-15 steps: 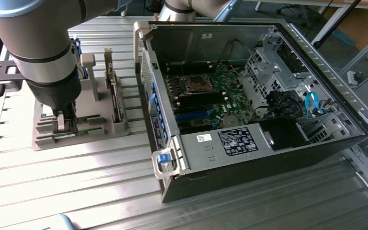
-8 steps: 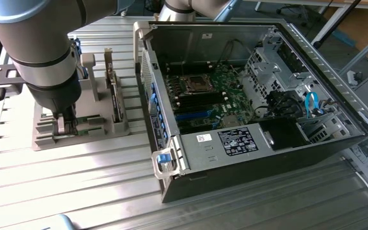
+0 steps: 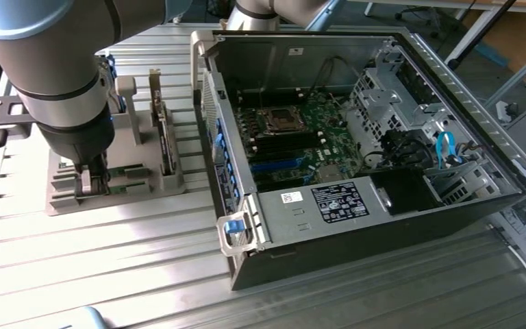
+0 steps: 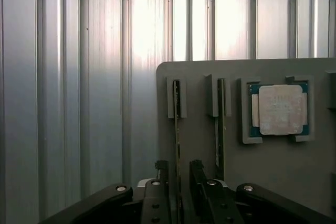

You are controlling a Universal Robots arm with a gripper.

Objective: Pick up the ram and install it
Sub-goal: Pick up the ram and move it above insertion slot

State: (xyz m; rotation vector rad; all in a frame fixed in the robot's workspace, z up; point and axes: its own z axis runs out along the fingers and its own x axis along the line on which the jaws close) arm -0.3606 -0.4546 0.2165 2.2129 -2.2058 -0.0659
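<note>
1. Grey is the holder (image 4: 283,177) that we see lying on the ribbed aluminium table (image 4: 79,77). In the exterior view it sits just beside the open computer case (image 3: 244,62), on that view's left.
2. The ram (image 4: 177,124) stands on its edge in a slot of this holder. In the wrist view we see it from above as a thin green strip.
3. We find the gripper (image 4: 178,170) low over the holder, with one black finger on each side of the ram. The fingers (image 4: 197,177) stand apart, and a slim gap shows between each of them and the board, so nothing is clamped.
4. A second stick (image 4: 220,129) stands in the neighbouring slot, parallel to the ram and outside the fingers.
5. Past that stick, a square silver processor (image 4: 278,109) lies flat in its own recess of the holder.
6. In the exterior view the arm (image 3: 57,75) stands steeply over the holder, its lower end among the slots.
7. Inside the case we see the motherboard (image 3: 300,137) lying exposed, well apart from the ram, which is not yet installed.
</note>
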